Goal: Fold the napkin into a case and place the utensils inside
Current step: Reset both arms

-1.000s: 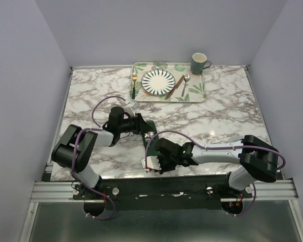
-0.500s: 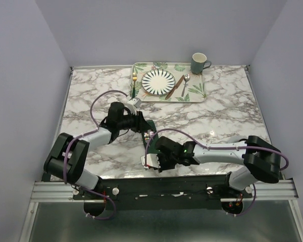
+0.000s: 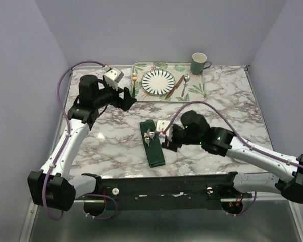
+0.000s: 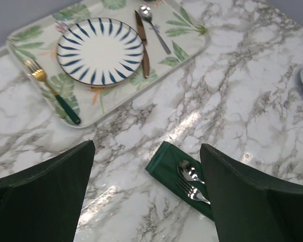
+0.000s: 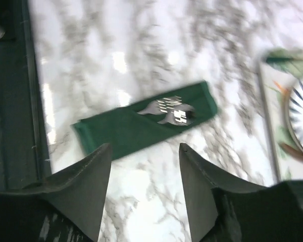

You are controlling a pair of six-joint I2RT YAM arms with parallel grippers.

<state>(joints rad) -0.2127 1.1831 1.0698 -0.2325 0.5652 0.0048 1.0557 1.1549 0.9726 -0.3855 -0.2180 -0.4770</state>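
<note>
On the marble table (image 3: pixel 227 108), toward the front centre, we find the case (image 3: pixel 152 146). It is a narrow dark green cloth rectangle lying flat, its long axis running roughly front to back. Two silver utensil heads (image 3: pixel 150 134), fork tines and a spoon bowl as seen in the wrist views, protrude from its far half. Their handles are hidden inside the folds.

We record the right gripper (image 3: pixel 166 137) just beside the case on its right. Its jaws stand moderately apart and hold nothing. The left gripper (image 3: pixel 129 99) is well apart from the case, held above the table near the left end of the leaf-patterned tray (image 3: pixel 197 93). Its jaws are spread wide and empty.

On the tray we note a striped plate (image 3: pixel 158 80) and a gold fork (image 3: pixel 134 83) with a green handle to the plate's left. A copper-brown knife (image 3: pixel 170 87) and a silver spoon (image 3: pixel 185 84) lie to the plate's right. A green mug (image 3: pixel 199 63) stands at the tray's far right corner.
</note>
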